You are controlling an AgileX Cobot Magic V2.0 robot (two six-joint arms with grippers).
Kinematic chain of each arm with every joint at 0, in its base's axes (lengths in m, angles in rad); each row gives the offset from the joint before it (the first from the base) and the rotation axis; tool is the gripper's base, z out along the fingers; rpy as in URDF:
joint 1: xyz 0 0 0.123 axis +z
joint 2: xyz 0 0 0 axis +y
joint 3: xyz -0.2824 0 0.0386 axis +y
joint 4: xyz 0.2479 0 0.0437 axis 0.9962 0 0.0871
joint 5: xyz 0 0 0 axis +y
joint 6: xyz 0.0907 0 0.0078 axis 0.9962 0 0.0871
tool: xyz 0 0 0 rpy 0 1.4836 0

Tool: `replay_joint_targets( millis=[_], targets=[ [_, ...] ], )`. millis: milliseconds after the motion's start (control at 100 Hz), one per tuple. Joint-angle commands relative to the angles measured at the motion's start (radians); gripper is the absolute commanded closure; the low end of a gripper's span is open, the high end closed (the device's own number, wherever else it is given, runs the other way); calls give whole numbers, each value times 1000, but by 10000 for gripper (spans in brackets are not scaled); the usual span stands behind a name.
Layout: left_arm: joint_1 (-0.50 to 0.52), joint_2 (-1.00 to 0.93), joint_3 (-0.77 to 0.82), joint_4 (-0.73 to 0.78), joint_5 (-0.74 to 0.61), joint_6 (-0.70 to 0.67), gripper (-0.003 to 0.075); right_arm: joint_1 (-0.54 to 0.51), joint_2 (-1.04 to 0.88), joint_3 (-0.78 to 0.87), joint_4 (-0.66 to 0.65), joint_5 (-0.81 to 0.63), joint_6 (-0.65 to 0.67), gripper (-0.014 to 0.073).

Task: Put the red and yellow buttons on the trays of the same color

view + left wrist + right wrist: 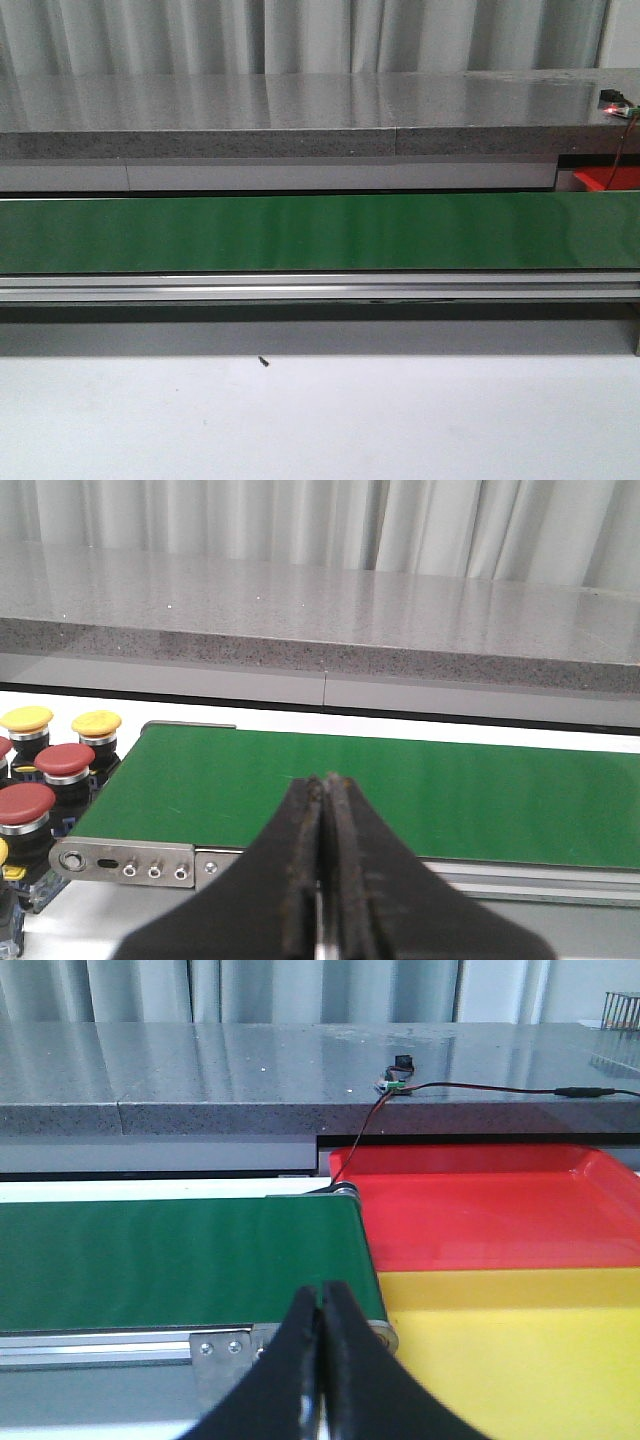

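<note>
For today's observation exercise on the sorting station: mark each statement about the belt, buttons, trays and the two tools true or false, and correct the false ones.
1. The green belt carries a button. False: it is bare in every view.
2. Red buttons and yellow buttons sit beside the belt's end in the left wrist view. True.
3. The red tray already holds a button. False: its visible part is empty, like the yellow tray.
4. The left tool is shut, holding nothing. True.
5. The right tool is wide open. False: it is shut.
</note>
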Motion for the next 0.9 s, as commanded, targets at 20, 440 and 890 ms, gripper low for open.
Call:
replay_joint_targets(
  millis=[20,440,890],
  targets=[
    [-8,-34,40,-8,-82,0,740,-1,-13,-19,-11,-75,0,661],
    [-8,-32,-60,-12,-43,0,740,-1,-13,-19,-11,-75,0,661],
    [-8,388,-626,-37,483,-5,740,-1,-13,-19,-11,-75,0,661]
  ],
)
